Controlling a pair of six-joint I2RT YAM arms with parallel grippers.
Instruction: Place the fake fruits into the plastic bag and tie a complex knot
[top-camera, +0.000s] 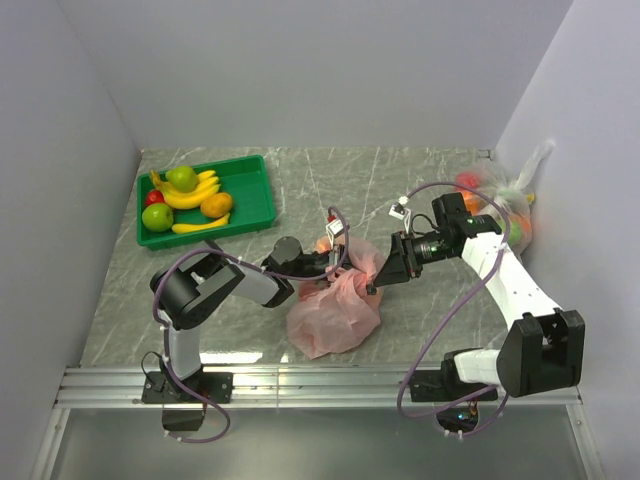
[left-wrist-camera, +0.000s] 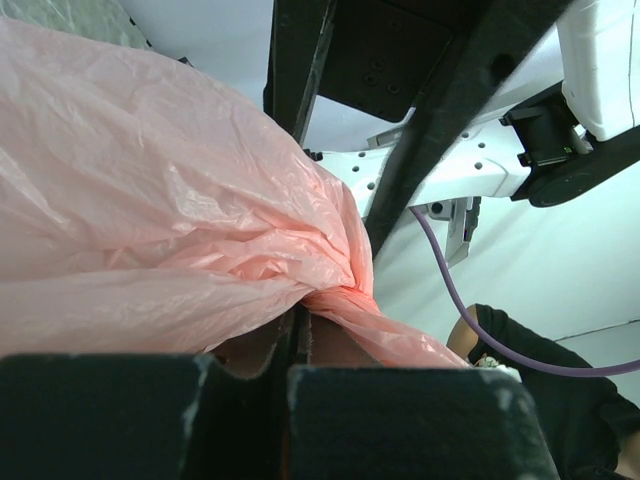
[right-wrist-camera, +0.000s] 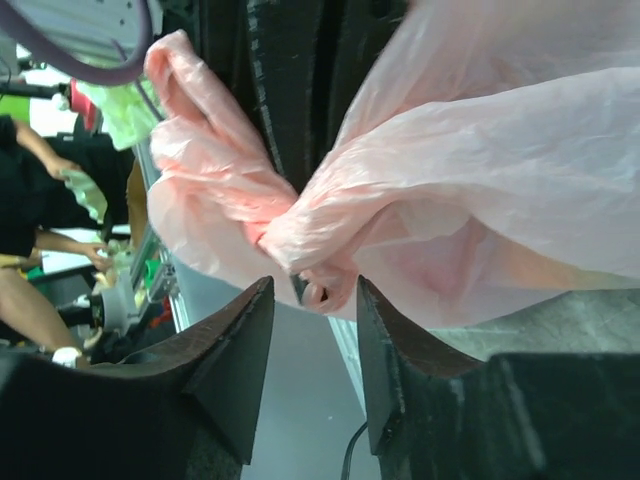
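Sitting in the middle of the desk, the pink plastic bag looks puffy and crinkly. Its top is pulled up and squeezed into a twisted bunch. I cannot tell what is inside the bag, because the pink plastic hides it.

The left claw is at the top left of the bag. In the left wrist view, the left claw is squeezed shut on the pink plastic, right where the bag gets thin and twisted. The bag spreads out wide above that claw and to its left.

The right claw comes in from the other side and touches the top right of the bag. In the right wrist view, the right claw has its two fingers apart with a gap between them. The twisted bunch hangs just above that gap, and a small bit of pink dips down into it. The fingers are not pressing on the plastic.

Far off at the back left of the desk is a green tray. The fake fruits lie in it: yellow bananas, green ones, a red one and an orange one.

By the right wall rests a clear bag with a white top.
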